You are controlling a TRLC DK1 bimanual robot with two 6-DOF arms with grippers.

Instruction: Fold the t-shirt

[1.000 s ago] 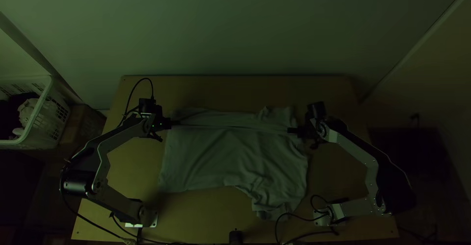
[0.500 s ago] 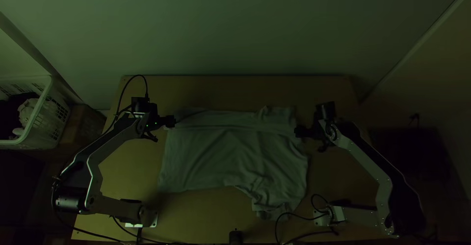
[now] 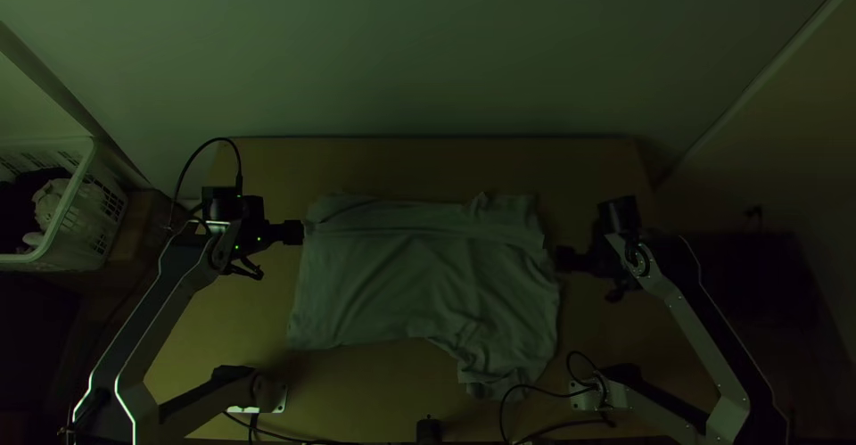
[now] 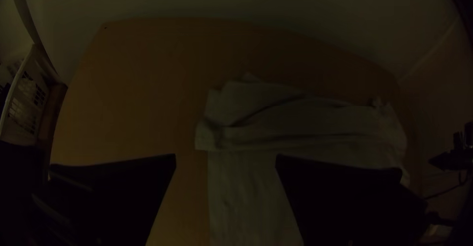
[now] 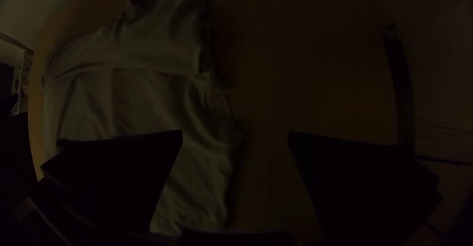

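Your left gripper [image 3: 298,232] and right gripper [image 3: 562,259] drew outward, both wide; the t-shirt [image 3: 383,276] likely needed your level, paired near-edge lift.

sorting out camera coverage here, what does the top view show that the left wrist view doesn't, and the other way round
Top view: the left arm's base, the right arm's base, a small black object between them, and the rumpled near end of the t-shirt.

Left wrist view: the wide gap between the spread fingers of the left gripper.

Both: the t-shirt's folded strip, the table, the white basket and the right gripper.
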